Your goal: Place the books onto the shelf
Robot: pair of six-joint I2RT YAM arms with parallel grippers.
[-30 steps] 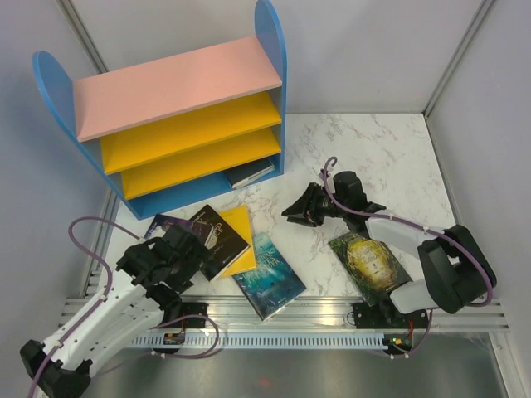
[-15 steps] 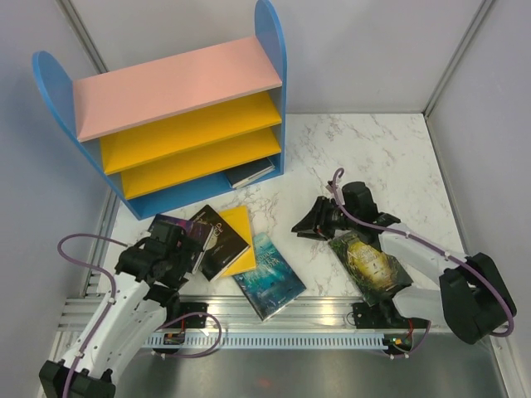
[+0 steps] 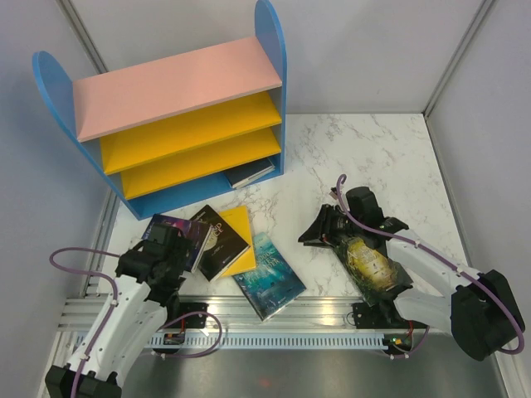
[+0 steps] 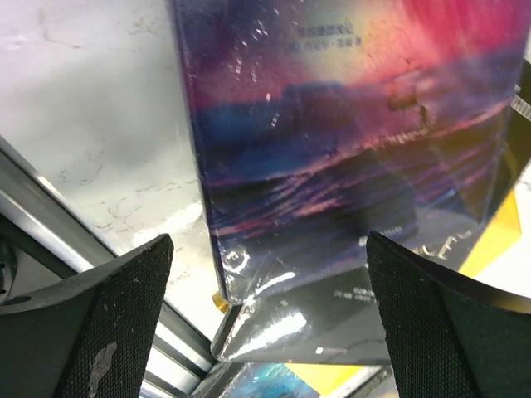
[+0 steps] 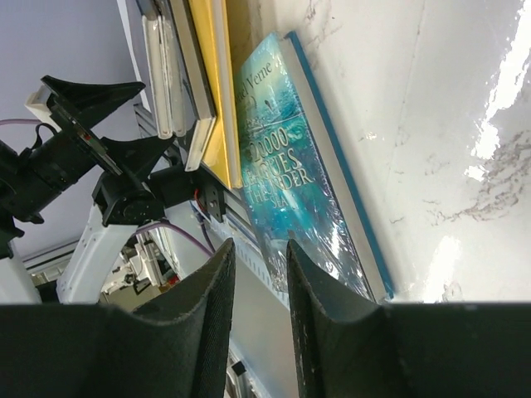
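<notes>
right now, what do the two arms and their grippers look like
The two arms match. The left arm and right arm have white link shells between bulky black joints. A mauve left cable loops off one, and a right cable of the same colour off the other. The left gripper and right gripper are black, with wedge-shaped, matte, finely speckled fingers.

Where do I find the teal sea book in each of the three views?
Top view: the teal book lies low in the centre, near the table's front edge.
Left wrist view: not clearly in it.
Right wrist view: the teal book is in the centre, above the fingers.
Shared landmark: the yellow book beside it.
</notes>
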